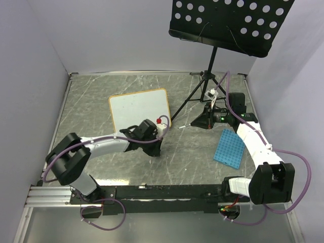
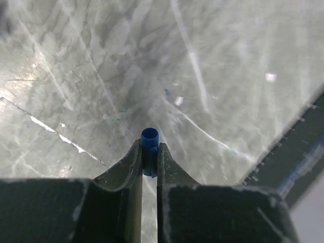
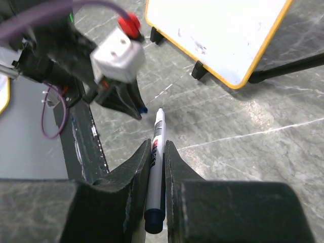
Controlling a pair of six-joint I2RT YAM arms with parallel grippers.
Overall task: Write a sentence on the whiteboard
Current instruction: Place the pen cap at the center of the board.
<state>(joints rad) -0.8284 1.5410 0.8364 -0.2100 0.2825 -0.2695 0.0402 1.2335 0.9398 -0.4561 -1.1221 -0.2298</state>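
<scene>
Tripod legs (image 1: 190, 100) flank whiteboard (image 1: 137, 107) (left side open).

The whiteboard (image 1: 139, 109) is white, framed tan-orange; the counter (image 1: 96, 101) grey, veined white; the tray (image 1: 229, 148) blue, gridded; the cap (image 2: 150, 137) blue; the marker (image 3: 157, 169) white.

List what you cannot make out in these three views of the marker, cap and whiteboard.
- Left wrist view: blue cap mostly hidden inside the left gripper; table blurred.
- Right wrist view: marker label too small to read; whiteboard cut off by the top edge.
- Top view: marker too small for any detail.
</scene>
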